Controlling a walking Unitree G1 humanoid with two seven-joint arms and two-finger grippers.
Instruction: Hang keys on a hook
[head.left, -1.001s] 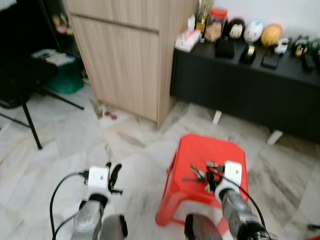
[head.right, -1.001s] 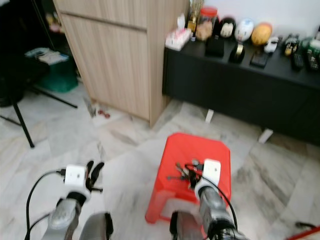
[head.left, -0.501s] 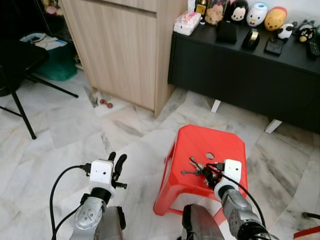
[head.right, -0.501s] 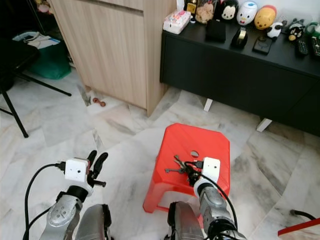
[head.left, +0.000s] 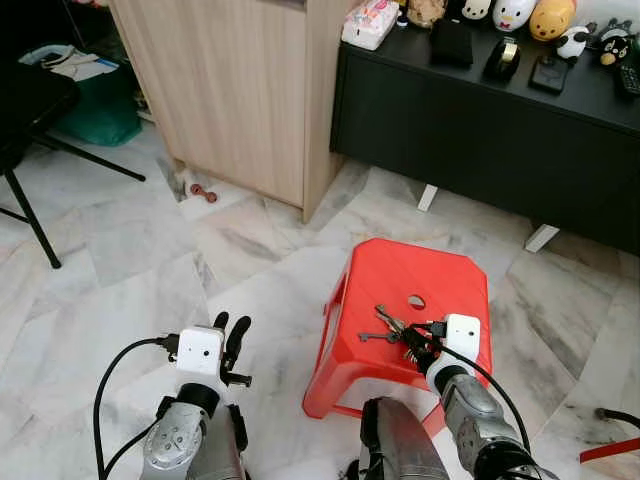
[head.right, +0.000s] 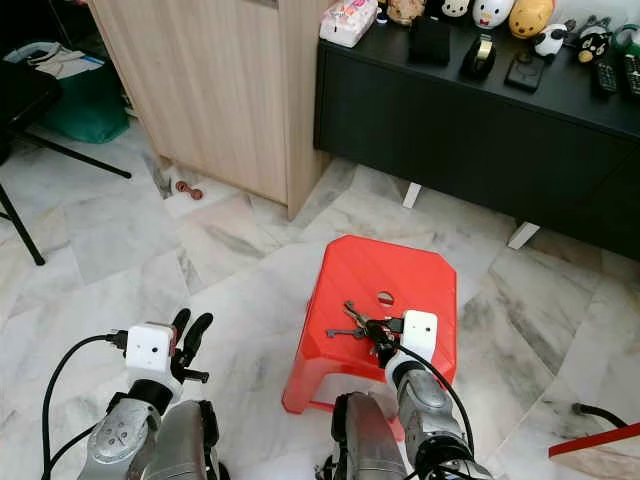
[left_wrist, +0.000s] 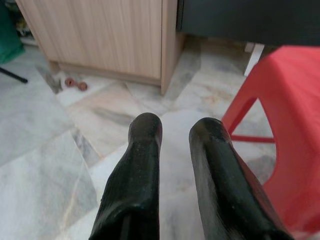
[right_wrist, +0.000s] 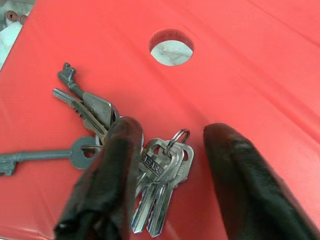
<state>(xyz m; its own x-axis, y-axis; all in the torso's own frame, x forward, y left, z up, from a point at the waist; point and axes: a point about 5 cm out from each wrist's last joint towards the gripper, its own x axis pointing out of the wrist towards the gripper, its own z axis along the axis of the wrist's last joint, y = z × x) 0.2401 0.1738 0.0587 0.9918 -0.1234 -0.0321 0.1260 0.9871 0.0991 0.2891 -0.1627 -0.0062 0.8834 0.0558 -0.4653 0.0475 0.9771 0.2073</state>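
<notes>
A bunch of several metal keys (head.left: 388, 327) lies on the seat of a red plastic stool (head.left: 420, 280), just short of its round centre hole. My right gripper (head.left: 417, 345) is low over the near end of the bunch. In the right wrist view it (right_wrist: 175, 132) stands open, one black finger on each side of the short silver keys (right_wrist: 162, 172), touching nothing that I can make out. My left gripper (head.left: 230, 328) hovers over the marble floor left of the stool. Its fingers (left_wrist: 145, 150) are a little apart with nothing between them.
A tall wooden cabinet (head.left: 230, 90) stands at the back left. Beside it a low black sideboard (head.left: 480, 130) carries figurines. A black chair leg (head.left: 30, 215) and a green bin (head.left: 95, 115) are at far left. A cable (head.left: 615, 415) lies on the floor at right.
The head camera has shifted and the blur has cleared. My right gripper stays over the keys, and my left gripper hangs where it was.
</notes>
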